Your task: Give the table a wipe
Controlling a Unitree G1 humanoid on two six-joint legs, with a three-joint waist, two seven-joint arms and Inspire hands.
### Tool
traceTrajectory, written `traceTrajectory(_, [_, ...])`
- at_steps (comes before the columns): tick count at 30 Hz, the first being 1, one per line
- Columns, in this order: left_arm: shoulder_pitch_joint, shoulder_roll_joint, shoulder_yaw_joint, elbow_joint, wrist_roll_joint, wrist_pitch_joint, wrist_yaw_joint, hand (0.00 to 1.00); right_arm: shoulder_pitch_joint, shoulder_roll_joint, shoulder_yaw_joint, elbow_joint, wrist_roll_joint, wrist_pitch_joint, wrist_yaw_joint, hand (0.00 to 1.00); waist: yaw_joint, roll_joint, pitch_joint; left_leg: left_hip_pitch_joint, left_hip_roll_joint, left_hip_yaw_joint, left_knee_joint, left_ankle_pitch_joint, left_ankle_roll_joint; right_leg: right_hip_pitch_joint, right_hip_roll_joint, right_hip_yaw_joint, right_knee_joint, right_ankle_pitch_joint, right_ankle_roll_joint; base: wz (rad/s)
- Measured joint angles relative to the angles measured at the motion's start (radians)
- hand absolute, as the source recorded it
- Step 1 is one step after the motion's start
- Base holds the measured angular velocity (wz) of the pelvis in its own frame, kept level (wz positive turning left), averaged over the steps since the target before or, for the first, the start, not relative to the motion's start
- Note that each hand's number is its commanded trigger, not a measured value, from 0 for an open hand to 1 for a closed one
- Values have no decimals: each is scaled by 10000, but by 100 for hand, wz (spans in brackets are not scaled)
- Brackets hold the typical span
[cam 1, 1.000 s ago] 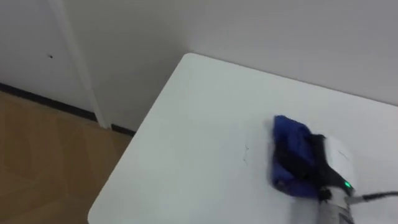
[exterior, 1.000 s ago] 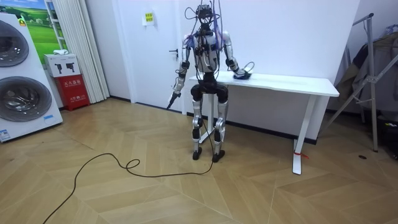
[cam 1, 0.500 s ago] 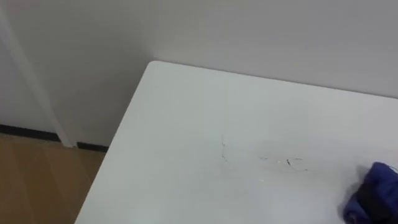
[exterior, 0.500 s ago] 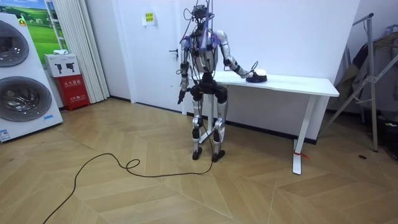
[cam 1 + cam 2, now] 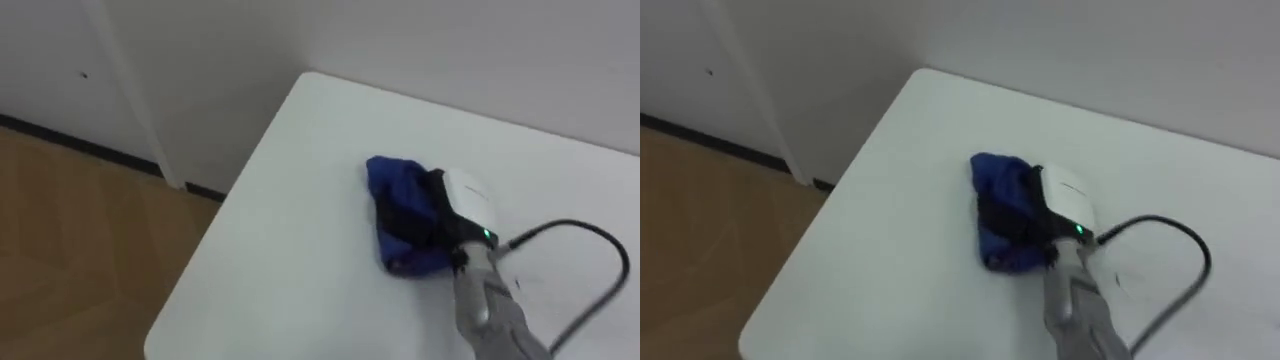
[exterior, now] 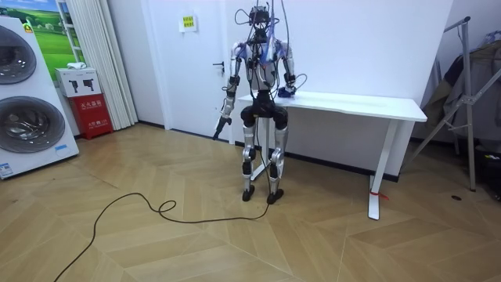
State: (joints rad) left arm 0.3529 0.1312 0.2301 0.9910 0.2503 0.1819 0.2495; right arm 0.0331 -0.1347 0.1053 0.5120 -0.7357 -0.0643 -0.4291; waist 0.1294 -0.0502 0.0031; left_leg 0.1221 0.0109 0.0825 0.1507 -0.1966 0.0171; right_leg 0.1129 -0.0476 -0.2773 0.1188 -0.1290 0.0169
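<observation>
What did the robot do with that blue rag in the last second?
The right hand slid the blue cloth away along the table, then back, ending nearer the table's end than before. The left hand still hangs at its side; the robot stands where it did.

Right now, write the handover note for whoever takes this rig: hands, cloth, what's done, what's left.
Right hand: resting on the blue cloth; grip unclear.
Left hand: hanging at the robot's side, idle.
Cloth: bunched on the white table, near its left end.
Done: cloth down on the table; wiped area can't be judged.
Left: likely the rest of the tabletop toward the right.
</observation>
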Motion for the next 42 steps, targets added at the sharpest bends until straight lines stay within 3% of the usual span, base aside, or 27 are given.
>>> traceTrajectory(2, [-11,6,407,-85,388,-57,-5,0,812,-170,-986,231,313,-404,-737,100,-261,-66,-19,101,-119,138,-2,-13,21,183,-141,-2,41,-68,94,8])
traceTrajectory(4, [-118,19,629,-149,693,-80,-4,0,1042,-363,-1685,727,614,-492,-1175,100,-510,-63,-38,144,-172,338,13,-39,64,236,-234,-8,165,-122,169,-4])
traceTrajectory(5, [-122,40,630,-286,694,-108,0,0,1089,-529,-2083,1089,762,-491,-1385,100,-621,6,-81,176,-160,415,28,-164,262,216,-237,-17,281,-177,200,-13])
traceTrajectory(6, [-237,67,614,-384,693,-189,27,0,1085,-675,-2300,1401,786,-475,-1488,100,-712,4,-139,188,-178,438,45,-285,416,195,-240,-42,482,-328,246,-15])
traceTrajectory(9, [-520,111,326,-550,676,-316,70,0,1049,-819,-2413,1760,948,-247,-1524,100,-712,33,-163,247,-137,548,298,-400,493,34,-409,-240,1140,-407,236,-17])
traceTrajectory(10, [-719,143,45,-549,677,-411,91,0,851,-801,-2265,1821,1129,105,-1522,100,-547,73,-173,256,-40,721,429,-465,514,-108,-449,-287,1520,-415,233,-33])
traceTrajectory(12, [-1057,232,-378,-363,631,-562,117,0,315,-541,-2002,1876,1244,856,-1460,100,-241,122,-157,104,178,1009,841,-604,513,-607,-660,-378,2677,-609,222,-48])
traceTrajectory(14, [-1532,401,-738,104,623,-834,175,0,-427,-256,-1451,1816,1278,1901,-1235,100,713,176,-132,-165,564,1657,1351,-790,343,-1316,-1702,-405,4518,-1068,329,-85])
traceTrajectory(16, [-1808,678,-813,597,551,-1010,186,0,-1255,13,-517,1672,1263,2259,-824,100,1248,194,-110,-653,1040,1829,1919,-969,54,-1591,-2404,-313,4660,-1082,419,-80])
traceTrajectory(17, [-1889,832,-961,659,542,-1012,179,0,-1965,297,93,1605,1148,2294,-508,100,1340,212,-74,-1180,1388,1775,2427,-1087,-139,-1683,-2791,-246,4408,-1039,508,-44])
traceTrajectory(19, [-2191,916,-1097,657,242,-1017,61,0,-2791,347,772,1607,989,1974,-117,100,1543,253,24,-2000,1819,1480,3022,-1150,-412,-1607,-3110,-206,3407,-790,803,12])
traceTrajectory(21, [-2286,1131,-1359,497,-93,-987,-94,0,-3130,330,898,1472,809,1544,158,100,1627,151,86,-2783,2152,853,3165,-828,-884,-1483,-3329,-418,2010,-134,934,59])
traceTrajectory(24, [-1952,1356,-1133,218,-223,-767,-267,0,-2766,235,663,1428,557,991,107,100,1382,2,66,-2918,2637,320,3114,-564,-1541,-1378,-3053,-852,1355,473,961,53])
traceTrajectory(25, [-1547,1471,-760,4,-215,-742,-278,0,-2460,211,503,1407,408,727,6,100,1059,-97,59,-2781,2973,103,2912,-367,-1992,-1412,-2667,-1059,1423,655,914,55])
traceTrajectory(26, [-1207,1494,-420,-93,-218,-741,-304,0,-1956,-29,239,1322,310,411,-151,100,658,-113,9,-2605,3354,-93,2554,-47,-2439,-1334,-2347,-1337,1881,196,1740,58])
traceTrajectory(27, [-1111,1435,-281,-223,-176,-712,-337,0,-1585,-257,60,1153,271,336,-220,100,505,-56,-19,-2500,3630,-85,2356,208,-2469,-1326,-2092,-1490,2171,-140,1504,83])
traceTrajectory(28, [-694,1403,-157,-546,-113,-741,-388,0,-678,-674,-431,860,203,302,-384,100,94,-223,-61,-2470,3842,202,1854,893,-1694,-1304,-1878,-1803,2502,-692,1180,73])
traceTrajectory(29, [-472,1218,-38,-607,-35,-755,-397,0,99,-991,-1074,773,253,310,-508,100,-59,-305,-121,-2362,3863,738,1703,1436,-1455,-1195,-1710,-1946,2487,-912,923,61])
traceTrajectory(31, [-32,886,-15,-606,-51,-753,-462,0,638,-1342,-1739,734,347,406,-543,100,-213,-222,-115,-2231,3737,1324,2014,1466,-1475,-949,-1421,-2034,2375,-1045,586,6])
traceTrajectory(33, [57,666,-51,-398,-80,-792,-502,0,855,-1551,-2068,756,555,454,-366,100,-119,-111,-94,-2314,3366,1360,2828,902,-1299,-764,-1248,-2010,2220,-1134,157,-32])
traceTrajectory(35, [118,441,-320,-252,-222,-798,-630,0,446,-1375,-1962,456,645,751,144,100,244,153,-21,-2462,2320,1260,3688,-202,-918,-772,-952,-1647,2262,-1251,-246,-68])
traceTrajectory(36, [74,383,-396,-223,-220,-805,-646,0,309,-1268,-1906,385,634,887,223,100,393,230,-26,-2481,2057,1289,3696,-355,-779,-799,-878,-1505,2263,-1252,-320,-79])
traceTrajectory(37, [2,243,-436,-142,-214,-815,-668,0,-108,-1078,-1676,325,587,1149,364,100,787,317,24,-2513,1535,1380,3582,-500,-565,-943,-689,-1109,2291,-1236,-461,-105])
traceTrajectory(39, [-33,92,-478,22,-262,-799,-666,0,-1293,-693,-666,310,100,1516,852,100,1377,496,31,-2484,822,1326,2806,-298,-166,-1343,-518,-490,2448,-1240,-639,-109])
traceTrajectory(40, [-78,74,-480,30,-300,-787,-665,0,-1584,-643,-332,310,-27,1537,971,100,1421,485,33,-2445,790,1315,2604,-193,-209,-1431,-496,-448,2430,-1239,-757,-41])
traceTrajectory(41, [-269,42,-504,18,-552,-787,-649,0,-2093,-486,277,312,-163,1496,1133,100,1448,472,74,-2334,702,1269,2235,96,-224,-1517,-465,-447,2342,-1247,-1083,0])
traceTrajectory(42, [-382,30,-565,3,-672,-778,-641,0,-2280,-462,588,312,-150,1441,1200,100,1459,464,103,-2321,662,1196,2041,217,-237,-1517,-435,-483,2221,-1218,-1186,22])
